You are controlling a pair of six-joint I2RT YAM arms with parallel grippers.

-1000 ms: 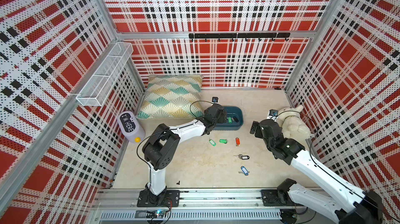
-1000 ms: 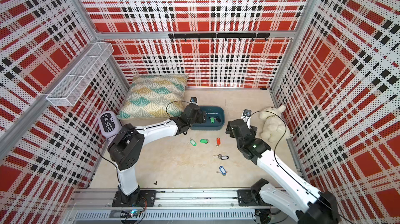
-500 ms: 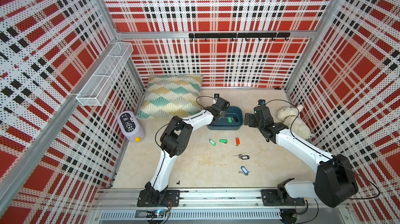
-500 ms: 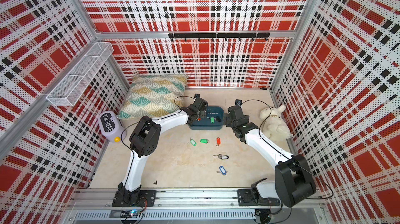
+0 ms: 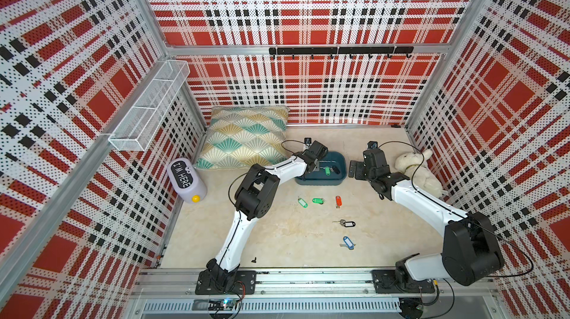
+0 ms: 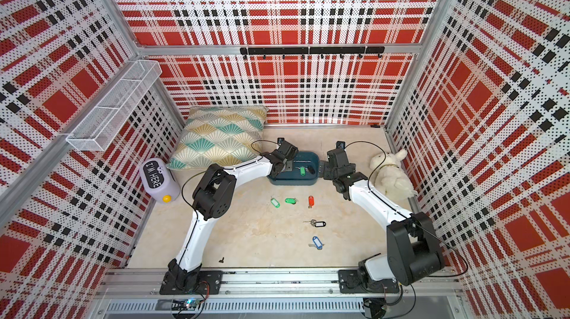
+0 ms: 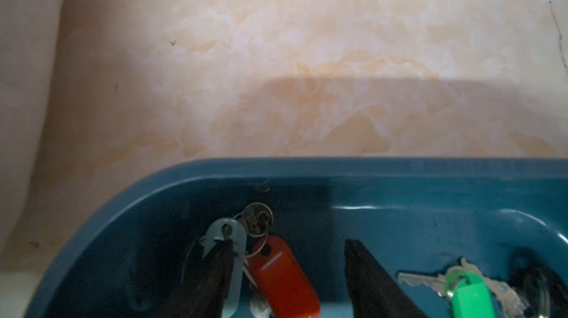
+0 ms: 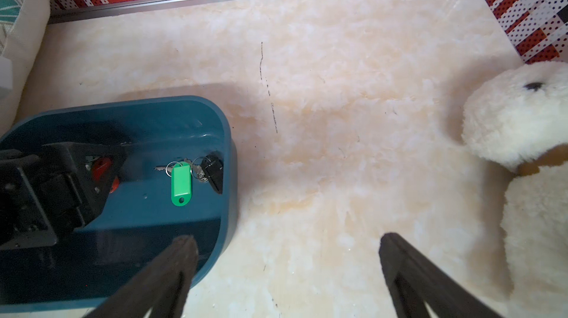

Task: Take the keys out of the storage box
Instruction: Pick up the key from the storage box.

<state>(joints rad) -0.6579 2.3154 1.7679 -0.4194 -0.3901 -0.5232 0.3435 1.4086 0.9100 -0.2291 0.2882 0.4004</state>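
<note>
The dark teal storage box (image 5: 320,183) (image 6: 291,182) stands on the floor in front of the cushion. My left gripper (image 7: 282,245) (image 5: 317,167) is down inside the box (image 7: 368,167), jaws partly open. A red-tagged key (image 7: 282,276) lies between the fingers, and one finger overlaps a pale-tagged key (image 7: 229,233). A green-tagged key (image 8: 181,182) (image 5: 327,171) and a black-tagged key (image 8: 213,167) lie at the other end. My right gripper (image 8: 287,238) (image 5: 354,170) is open and empty at that end, one finger over the rim (image 8: 227,135). Several keys (image 5: 317,200) lie on the floor.
A patterned cushion (image 5: 246,138) lies behind the box on the left. A white plush toy (image 5: 416,169) sits close to the right arm by the right wall. A lilac "I'M HERE" container (image 5: 186,180) lies by the left wall under a wire basket (image 5: 148,107).
My right arm has swung from the front right up to the box's right end. The left gripper has reached deeper into the box and its jaws have narrowed.
</note>
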